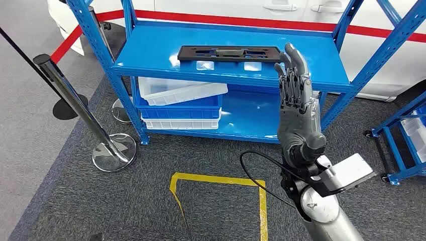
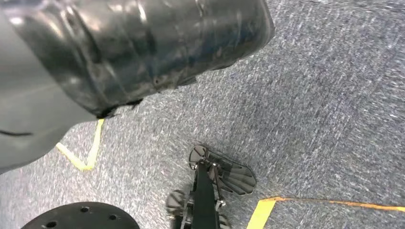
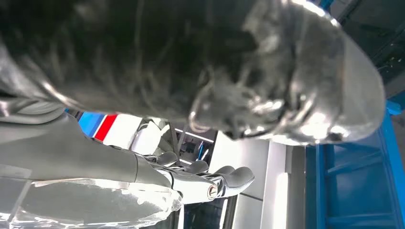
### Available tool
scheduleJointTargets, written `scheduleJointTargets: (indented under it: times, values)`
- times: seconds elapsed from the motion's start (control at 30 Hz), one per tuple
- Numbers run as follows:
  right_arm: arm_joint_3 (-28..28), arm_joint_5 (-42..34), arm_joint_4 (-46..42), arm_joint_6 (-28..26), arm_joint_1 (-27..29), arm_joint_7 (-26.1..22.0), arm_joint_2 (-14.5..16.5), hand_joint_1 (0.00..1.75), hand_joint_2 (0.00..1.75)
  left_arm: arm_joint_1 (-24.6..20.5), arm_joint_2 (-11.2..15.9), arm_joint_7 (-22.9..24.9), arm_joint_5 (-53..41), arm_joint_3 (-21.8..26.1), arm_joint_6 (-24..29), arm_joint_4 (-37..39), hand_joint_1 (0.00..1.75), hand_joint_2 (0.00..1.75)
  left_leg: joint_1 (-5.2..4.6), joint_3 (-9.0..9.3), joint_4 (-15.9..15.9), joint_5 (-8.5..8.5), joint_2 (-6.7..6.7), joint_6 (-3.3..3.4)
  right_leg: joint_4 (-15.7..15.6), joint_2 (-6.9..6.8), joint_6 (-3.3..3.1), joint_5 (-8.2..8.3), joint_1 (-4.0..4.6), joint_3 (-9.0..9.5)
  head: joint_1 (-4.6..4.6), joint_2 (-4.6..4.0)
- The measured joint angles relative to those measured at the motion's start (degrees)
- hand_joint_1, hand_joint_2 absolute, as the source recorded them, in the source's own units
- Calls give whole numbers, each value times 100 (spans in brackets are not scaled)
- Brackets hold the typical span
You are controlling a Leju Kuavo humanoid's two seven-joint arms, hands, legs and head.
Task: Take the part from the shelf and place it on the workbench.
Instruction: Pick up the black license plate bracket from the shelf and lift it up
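The part (image 1: 228, 53) is a long flat black panel lying on the upper level of the blue shelf (image 1: 150, 55), around the middle of its depth. My right hand (image 1: 296, 100) is raised in front of the shelf's right half, fingers stretched upward and apart, holding nothing. Its fingertips reach about the level of the part's right end, apart from it. In the right wrist view the fingers (image 3: 205, 176) are extended and bare beside the blue frame (image 3: 353, 181). My left hand (image 2: 119, 52) hangs low over the grey carpet as a close dark blur; how its fingers lie is hidden.
White and blue bins (image 1: 181, 100) are stacked on the shelf's lower level at the left. A chrome stanchion (image 1: 75, 100) stands on the carpet to the left. Yellow floor tape (image 1: 221, 181) marks a square before the shelf. Another blue rack (image 1: 407, 135) stands at the right.
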Motion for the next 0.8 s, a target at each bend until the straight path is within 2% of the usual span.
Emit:
scheduleJointTargets:
  times: [0.03, 0.07, 0.1, 0.13, 0.2, 0.27, 0.3, 0.33, 0.4, 0.43, 0.47, 0.5, 0.57, 0.6, 0.63, 0.67, 0.73, 0.8]
  values:
    - [2, 0, 1, 0, -1, -1, 0, 0, 0, 4, 0, 0, 0, 0, 1, 0, 0, 0, 0, 18, 8, -22, -1, -8, -230, -2, -11, 133, 0, 91, 0, 0]
    - [3, -1, 4, 0, -2, -3, 1, 0, 0, 4, 0, 0, 0, 0, 2, 0, 0, 0, -6, 26, 17, -41, -2, -20, -369, -4, -22, 176, 8, 152, -1, 0]
    - [7, -1, 8, 1, -9, -6, 7, 0, 0, 3, 0, 1, 0, 0, 3, 0, 0, 0, -14, 37, 38, -76, -4, -44, -663, -5, -46, 274, 18, 276, -2, 0]
    - [13, -1, 12, 1, -16, -10, 17, 0, 0, -2, 0, 1, 0, 1, 4, 0, 0, 0, -19, 33, 48, -97, -5, -72, -835, -5, -70, 299, 33, 348, -7, 0]
    - [27, -1, 23, 4, -29, -19, 40, 0, 0, -12, -3, 7, 0, 2, 6, 0, 0, 0, -23, 24, 42, -115, -3, -132, -939, 6, -122, 244, 49, 396, -11, 0]
    - [37, -1, 33, 9, -38, -26, 58, 0, 0, -14, -7, 16, -1, 2, 7, 0, 0, 0, -15, 16, 96, -171, 7, -187, -988, 8, -178, 243, 28, 452, -12, 0]
    - [39, 0, 35, 11, -49, -30, 69, 0, 0, -19, -8, 19, -1, 2, 7, 0, 0, 0, -13, -52, 258, -251, 11, -213, -1018, 2, -208, 237, 13, 494, -17, 0]
    - [40, 1, 38, 13, -58, -33, 82, 0, 0, -21, -8, 21, -2, 2, 7, 0, 0, 0, -4, -194, 536, -370, 14, -236, -1034, -10, -237, 222, 10, 533, -17, 0]
    - [45, 0, 54, 13, -71, -36, 102, 0, 0, -17, -9, 22, -2, 3, 7, 0, 0, 0, 7, -627, 1284, -614, 16, -277, -1035, -22, -277, 177, 16, 581, -20, 0]
    - [49, 0, 67, 13, -70, -36, 108, 0, 0, -7, -9, 23, -1, 4, 7, 0, 0, 0, 15, -811, 1543, -645, 17, -291, -1031, -22, -284, 154, 19, 602, -20, 0]
    - [52, 0, 79, 13, -70, -36, 110, 0, 0, 3, -9, 26, -1, 4, 7, 0, 0, 0, 25, -906, 1612, -569, 17, -302, -1024, -18, -282, 126, 18, 628, -20, 0]
    - [56, 0, 91, 14, -70, -37, 110, 0, 0, 10, -8, 30, 0, 4, 8, 0, 0, 0, 35, -888, 1459, -390, 18, -307, -1014, -14, -273, 94, 16, 661, -21, 0]
    - [58, -1, 108, 15, -71, -43, 117, 0, 0, 14, -5, 37, 0, 4, 9, 0, 0, 0, 53, -610, 756, 43, 20, -311, -991, -9, -231, 14, 14, 740, -20, 0]
    - [58, -1, 116, 16, -77, -47, 122, 0, 0, 9, -4, 38, 0, 5, 10, 0, 0, 0, 48, -465, 429, 159, 16, -298, -975, -7, -198, -26, 20, 762, -21, 0]
    - [58, -1, 122, 16, -83, -50, 129, 0, 0, 4, -3, 37, -1, 6, 11, 0, 0, 0, 41, -372, 230, 199, 12, -275, -970, -6, -165, -52, 27, 773, -20, 0]
    - [59, -1, 129, 17, -89, -53, 135, 0, 0, 0, -4, 34, -2, 7, 12, 0, 0, 0, 30, -336, 160, 165, 6, -245, -975, -5, -134, -67, 35, 774, -18, 0]
    - [62, -1, 143, 16, -94, -55, 142, 0, 0, -2, -4, 23, -4, 9, 15, 0, 0, 0, 25, -314, 122, 146, 1, -169, -994, -6, -79, -88, 34, 781, -13, 0]
    - [64, -1, 152, 16, -98, -57, 142, 0, 0, 3, -5, 8, -4, 9, 16, 0, 0, 0, 31, -251, 80, 126, 4, -90, -815, -10, -31, -200, 22, 723, -7, 0]
